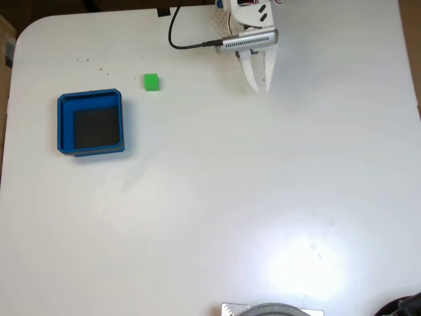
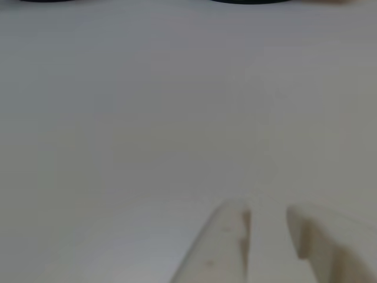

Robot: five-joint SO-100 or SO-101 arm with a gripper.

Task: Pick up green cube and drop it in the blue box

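Observation:
In the fixed view the green cube (image 1: 152,81) sits on the white table (image 1: 217,197), just up and right of the blue box (image 1: 91,122). The box is a shallow square tray with a dark floor and nothing in it. My gripper (image 1: 261,89) hangs at the top of this view, well to the right of the cube, its white fingers pointing down the picture. In the other view its two fingers (image 2: 227,236) rise from the bottom edge around my gripper (image 2: 268,215), a narrow gap apart, with only bare table between them.
A black cable (image 1: 187,43) loops from the arm's grey camera bar toward the table's top edge. A grey round object (image 1: 270,309) sits at the bottom edge, and a dark shape (image 1: 404,306) in the bottom right corner. A few dark specks (image 1: 92,64) lie above the box.

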